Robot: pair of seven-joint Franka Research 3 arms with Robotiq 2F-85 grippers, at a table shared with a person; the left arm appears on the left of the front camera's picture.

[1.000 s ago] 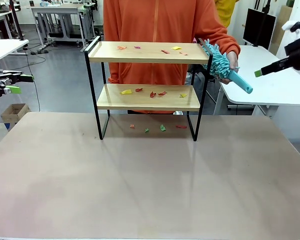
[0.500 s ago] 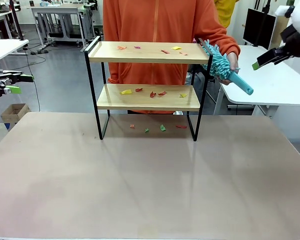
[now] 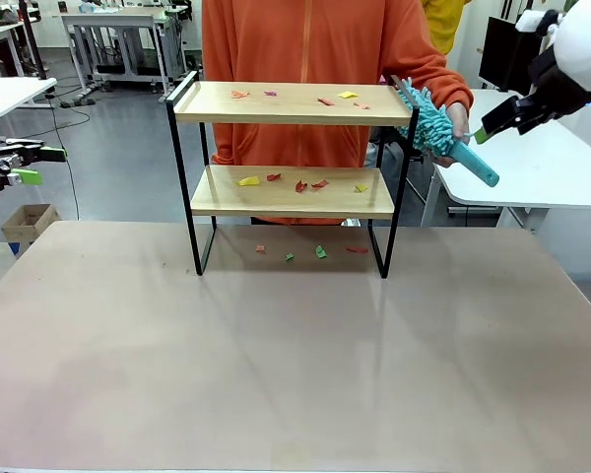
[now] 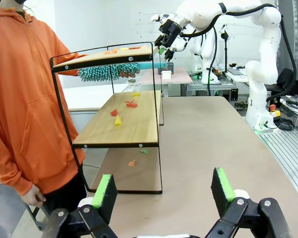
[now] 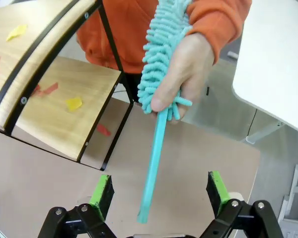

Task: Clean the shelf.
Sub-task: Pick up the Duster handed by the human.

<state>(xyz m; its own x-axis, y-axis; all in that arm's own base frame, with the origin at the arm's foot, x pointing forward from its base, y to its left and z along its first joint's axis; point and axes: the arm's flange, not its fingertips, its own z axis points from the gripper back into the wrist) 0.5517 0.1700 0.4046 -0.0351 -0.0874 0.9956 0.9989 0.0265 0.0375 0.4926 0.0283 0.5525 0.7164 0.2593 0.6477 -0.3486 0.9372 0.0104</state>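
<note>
Both sets of jaws stand spread wide and hold nothing. Over the last second the right gripper (image 3: 485,129) has swung up and to the left from the far right edge. It now hangs just beside the handle (image 5: 151,168) of the teal duster (image 3: 433,120), which the person's hand (image 5: 184,74) holds out by its fluffy head. From that wrist, the handle's free end points down into the gap between the green pads (image 5: 102,188), though nothing touches it yet. I take this as the robot moving in to accept the tool, so no cleaning has begun.

The left gripper (image 4: 164,188) has not moved and waits off the table's left edge. The shelf (image 3: 286,106) has not moved either. It sits at the far middle of the table (image 3: 276,374), in front of the person, with coloured scraps (image 3: 248,181) on both boards and more on the tabletop beneath it.

From the front, the shelf's right post covers part of the duster head, and the right arm is cut off by the picture's edge. I can't tell what the scraps are made of, or how far short of the handle the pads are.
</note>
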